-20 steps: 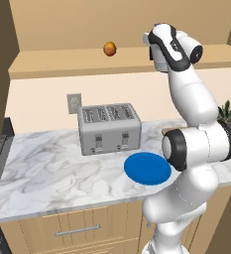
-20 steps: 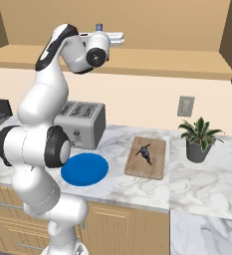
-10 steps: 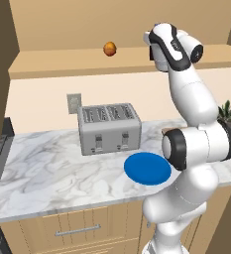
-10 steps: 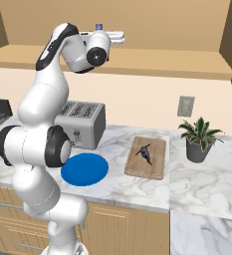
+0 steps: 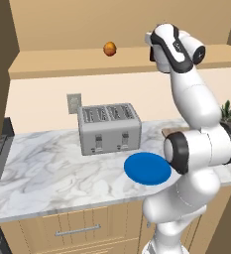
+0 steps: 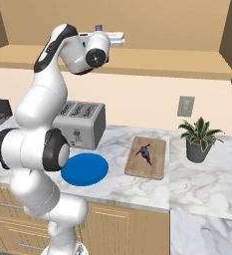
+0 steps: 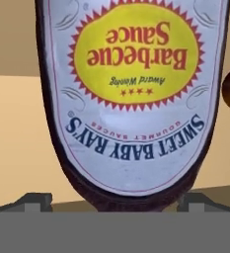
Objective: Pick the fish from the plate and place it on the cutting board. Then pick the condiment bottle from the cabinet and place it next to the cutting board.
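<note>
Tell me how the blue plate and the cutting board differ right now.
The plate is round and bright blue; the cutting board is rectangular, brown wood with visible grain. The plate is bare, while the cutting board carries the small dark fish. The plate sits near the counter's front edge by the arm's base; the cutting board lies further right, toward the potted plant. Both are thin, flat and rest on the marble counter.

walls: plain beige, with a socket [image 6: 185,105] | counter [image 5: 47,168]: white-grey marble | drawers [image 5: 77,229]: light wood, metal handles | on counter: silver toaster [image 5: 109,128], potted plant [image 6: 199,139] | light: even
</note>
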{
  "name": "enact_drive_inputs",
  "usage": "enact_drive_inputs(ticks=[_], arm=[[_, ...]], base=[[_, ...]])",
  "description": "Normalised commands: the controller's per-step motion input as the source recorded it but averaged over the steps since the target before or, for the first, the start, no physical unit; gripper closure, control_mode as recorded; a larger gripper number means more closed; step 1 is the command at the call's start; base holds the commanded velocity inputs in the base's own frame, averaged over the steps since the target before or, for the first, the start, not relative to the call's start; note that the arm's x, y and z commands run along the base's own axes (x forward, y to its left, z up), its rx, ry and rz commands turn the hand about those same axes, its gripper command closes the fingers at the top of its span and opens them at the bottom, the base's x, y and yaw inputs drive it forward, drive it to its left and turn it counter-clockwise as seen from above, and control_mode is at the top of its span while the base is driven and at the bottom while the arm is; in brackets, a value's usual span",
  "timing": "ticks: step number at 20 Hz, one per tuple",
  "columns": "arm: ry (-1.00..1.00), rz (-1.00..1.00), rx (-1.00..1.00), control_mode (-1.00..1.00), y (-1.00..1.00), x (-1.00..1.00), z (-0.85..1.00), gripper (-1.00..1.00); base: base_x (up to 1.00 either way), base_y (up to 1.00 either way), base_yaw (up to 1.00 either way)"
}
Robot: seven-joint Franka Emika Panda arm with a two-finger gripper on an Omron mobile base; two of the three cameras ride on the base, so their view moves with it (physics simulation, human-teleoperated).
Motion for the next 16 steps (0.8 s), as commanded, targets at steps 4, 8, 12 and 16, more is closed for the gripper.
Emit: enact_drive_inputs(ticks=[4,8,12,16], arm=[[0.0,0.0,0.0,-1.0,-0.03,-0.16,0.0,-1.0],[0.0,0.0,0.0,-1.0,0.0,-0.08,0.0,1.0],[0.0,0.0,0.0,-1.0,0.0,-0.04,0.0,1.0],[0.0,0.0,0.0,-1.0,0.0,0.0,0.0,1.0]], base=[[0.0,0.0,0.0],[0.0,0.0,0.0],[0.0,0.0,0.0],[0.0,0.0,0.0]])
